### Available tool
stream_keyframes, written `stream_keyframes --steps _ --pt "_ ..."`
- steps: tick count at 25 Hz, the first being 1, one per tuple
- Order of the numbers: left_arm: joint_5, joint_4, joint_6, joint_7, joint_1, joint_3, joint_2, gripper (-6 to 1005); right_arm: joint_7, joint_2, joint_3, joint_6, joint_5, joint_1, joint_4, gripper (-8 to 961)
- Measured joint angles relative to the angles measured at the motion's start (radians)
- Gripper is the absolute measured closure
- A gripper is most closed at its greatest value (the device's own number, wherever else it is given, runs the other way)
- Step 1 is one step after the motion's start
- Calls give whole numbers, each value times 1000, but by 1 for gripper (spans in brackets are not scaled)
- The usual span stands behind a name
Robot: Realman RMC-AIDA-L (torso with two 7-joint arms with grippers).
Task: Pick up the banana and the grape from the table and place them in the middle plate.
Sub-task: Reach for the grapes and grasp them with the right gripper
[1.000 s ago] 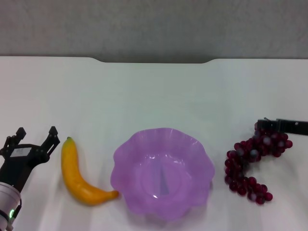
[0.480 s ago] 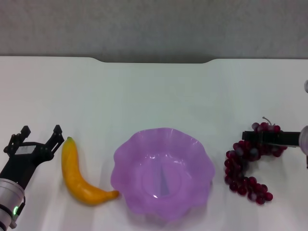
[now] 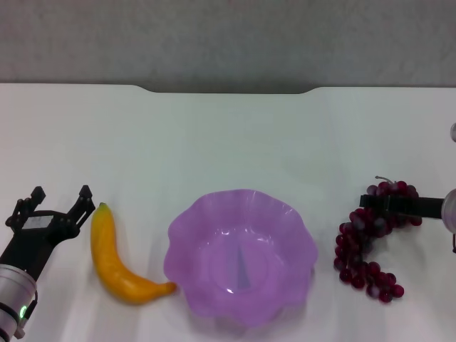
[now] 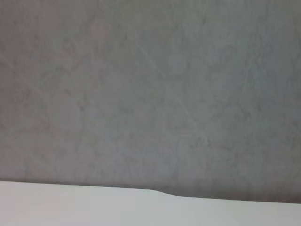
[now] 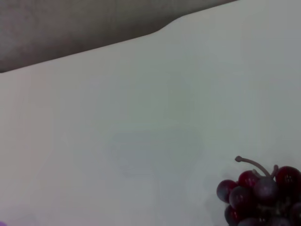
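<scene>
The banana [image 3: 114, 258] lies on the table [image 3: 228, 142] left of the purple plate [image 3: 241, 256], its end touching the plate's rim. My left gripper [image 3: 60, 197] is open and empty just left of the banana's green tip. The grape bunch [image 3: 370, 246] lies right of the plate, apart from it. My right gripper [image 3: 399, 206] reaches in from the right edge and lies across the upper part of the bunch, touching it. The right wrist view shows the top of the bunch [image 5: 258, 197] with its stem. The plate holds nothing.
The table's notched far edge [image 3: 228, 91] meets a grey wall behind. The left wrist view shows only the wall and a strip of tabletop [image 4: 70, 207]. Bare white tabletop lies beyond the plate.
My right gripper has moved left and down onto the top of the grape bunch, and the upper grapes have shifted left. My left gripper edged slightly toward the banana, then stayed still.
</scene>
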Motion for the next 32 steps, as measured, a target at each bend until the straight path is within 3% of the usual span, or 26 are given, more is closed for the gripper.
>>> stream_keyframes --steps 15,20,23,32 --pt "2 -7 3 0 3 0 1 105 -22 2 -56 -78 1 -3 -36 178" --pt "-1 -7 5 0 5 0 2 105 -27 2 -76 -89 -5 -7 -38 372" --pt "-1 -7 5 0 5 0 2 106 -29 2 -111 -117 -6 -9 -39 428" --pt "1 -5 4 0 5 0 2 105 -29 2 -203 -199 -7 -20 -39 467"
